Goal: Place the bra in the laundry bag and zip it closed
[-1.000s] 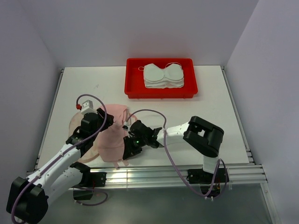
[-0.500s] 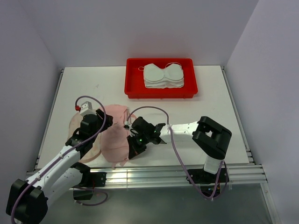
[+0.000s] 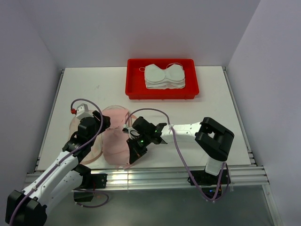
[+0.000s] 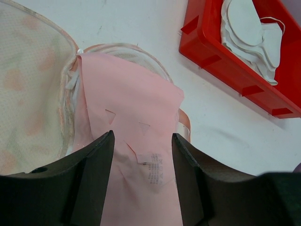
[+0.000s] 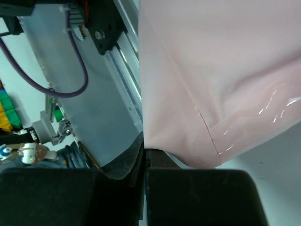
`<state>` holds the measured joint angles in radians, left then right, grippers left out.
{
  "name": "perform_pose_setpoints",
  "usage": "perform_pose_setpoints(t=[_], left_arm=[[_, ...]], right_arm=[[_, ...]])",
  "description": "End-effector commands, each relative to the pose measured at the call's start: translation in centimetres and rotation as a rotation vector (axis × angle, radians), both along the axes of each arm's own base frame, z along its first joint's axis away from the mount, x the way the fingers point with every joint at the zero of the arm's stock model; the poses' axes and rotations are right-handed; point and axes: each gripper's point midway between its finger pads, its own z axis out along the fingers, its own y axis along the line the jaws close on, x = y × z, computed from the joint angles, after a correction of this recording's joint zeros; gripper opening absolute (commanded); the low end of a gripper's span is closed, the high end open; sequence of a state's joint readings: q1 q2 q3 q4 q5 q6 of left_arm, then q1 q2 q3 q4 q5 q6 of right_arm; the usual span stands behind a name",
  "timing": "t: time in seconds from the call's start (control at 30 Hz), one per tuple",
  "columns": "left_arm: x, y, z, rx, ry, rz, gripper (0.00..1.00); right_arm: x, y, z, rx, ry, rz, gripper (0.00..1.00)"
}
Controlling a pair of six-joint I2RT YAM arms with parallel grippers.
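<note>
The pink bra [image 3: 114, 136] lies spread over the laundry bag [image 3: 75, 126], a cream pouch with orange motifs at the table's near left. My left gripper [image 3: 100, 123] is open and hovers just above the bra's label. The left wrist view shows its jaws [image 4: 142, 141] apart over the bra [image 4: 131, 113], with the bag [image 4: 28, 94] to the left. My right gripper [image 3: 132, 147] is shut on the bra's near edge. In the right wrist view the jaws [image 5: 145, 149] pinch the pink fabric [image 5: 211, 70].
A red tray [image 3: 162, 95] with stacked white bras [image 3: 164, 76] stands at the back centre; it also shows in the left wrist view [image 4: 225, 70]. The table's front rail lies just below the right gripper.
My left gripper has hardly moved and is still over the bra. The right arm's elbow swung right while its gripper closed on the bra's near edge.
</note>
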<state>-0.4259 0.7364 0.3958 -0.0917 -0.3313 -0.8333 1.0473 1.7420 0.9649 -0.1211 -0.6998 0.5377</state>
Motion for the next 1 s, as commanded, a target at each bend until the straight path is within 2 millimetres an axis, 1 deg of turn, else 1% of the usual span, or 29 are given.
perform_pose_setpoints(t=[0.0,0.07,0.1,0.17,0.23,0.27,0.3,0.33,0.37,0.4,0.43,0.47,0.5,0.53,0.6,0.63,0.67,0.7,0.73,0.77,0.8,0.83,0.93,0.97], left_arm=[[0.3,0.4,1.2,-0.018,-0.037,0.030,0.59],[0.2,0.0,1.2,-0.027,-0.034,0.009,0.59],[0.0,-0.1,1.1,-0.025,-0.025,0.003,0.59],[-0.6,-0.2,1.0,-0.027,0.000,-0.016,0.60],[-1.2,-0.5,2.0,-0.043,-0.007,-0.042,0.61],[-1.6,-0.6,2.0,-0.048,0.003,-0.056,0.62],[-2.4,-0.9,1.7,-0.047,0.040,-0.086,0.63],[-2.9,-0.9,1.9,-0.055,0.045,-0.094,0.63],[-3.4,-1.3,2.2,-0.068,0.054,-0.120,0.62],[-4.2,-1.3,2.1,-0.074,0.072,-0.131,0.61],[-4.6,-1.5,2.0,-0.082,0.084,-0.145,0.61],[-5.0,-1.8,2.0,-0.096,0.093,-0.160,0.59],[-5.5,-2.6,2.2,-0.132,0.103,-0.198,0.58],[-6.0,-2.9,2.0,-0.142,0.126,-0.217,0.57],[-6.7,-3.5,2.2,-0.167,0.148,-0.252,0.57],[-7.1,-3.6,2.2,-0.164,0.165,-0.261,0.57],[-7.2,-3.7,3.2,-0.167,0.155,-0.266,0.57],[-7.3,-3.6,3.5,-0.154,0.160,-0.273,0.58],[-8.1,-3.5,3.2,-0.140,0.199,-0.289,0.59],[-8.2,-3.5,4.0,-0.132,0.202,-0.296,0.60],[-8.6,-3.6,4.1,-0.132,0.218,-0.306,0.60],[-9.3,-3.9,3.9,-0.144,0.249,-0.335,0.60],[-10.8,-4.9,3.2,-0.192,0.317,-0.388,0.58],[-11.5,-5.0,2.3,-0.202,0.356,-0.396,0.57]], right_arm=[[2.2,2.7,4.4,0.147,-0.035,-0.020,0.00],[3.7,3.8,6.3,0.206,-0.033,-0.075,0.00],[4.8,4.1,7.2,0.243,-0.032,-0.103,0.00],[6.3,5.1,8.4,0.295,-0.006,-0.163,0.00],[8.0,5.6,8.7,0.329,0.023,-0.214,0.00],[8.4,5.8,8.7,0.338,0.030,-0.230,0.00],[8.9,5.9,8.7,0.345,0.037,-0.248,0.00],[9.9,6.1,8.6,0.360,0.050,-0.283,0.00],[10.3,6.1,8.4,0.365,0.060,-0.303,0.00],[10.7,6.2,8.3,0.373,0.071,-0.324,0.01],[11.4,6.5,8.3,0.393,0.097,-0.357,0.02],[11.8,6.5,8.2,0.400,0.114,-0.375,0.04],[12.0,6.7,8.1,0.407,0.126,-0.391,0.05],[12.6,7.0,8.1,0.420,0.145,-0.413,0.06],[13.1,7.3,7.9,0.421,0.162,-0.443,0.09],[13.3,7.5,7.5,0.418,0.164,-0.453,0.11],[13.5,7.5,7.4,0.416,0.169,-0.462,0.13],[13.6,7.5,7.2,0.417,0.169,-0.468,0.16],[13.6,7.2,6.8,0.408,0.171,-0.480,0.18],[13.8,7.1,6.5,0.404,0.159,-0.501,0.20],[13.9,6.9,6.4,0.401,0.155,-0.511,0.24],[13.7,6.5,6.0,0.395,0.155,-0.520,0.25],[13.6,5.9,5.5,0.397,0.165,-0.553,0.31],[13.5,5.8,5.3,0.396,0.169,-0.560,0.33]])
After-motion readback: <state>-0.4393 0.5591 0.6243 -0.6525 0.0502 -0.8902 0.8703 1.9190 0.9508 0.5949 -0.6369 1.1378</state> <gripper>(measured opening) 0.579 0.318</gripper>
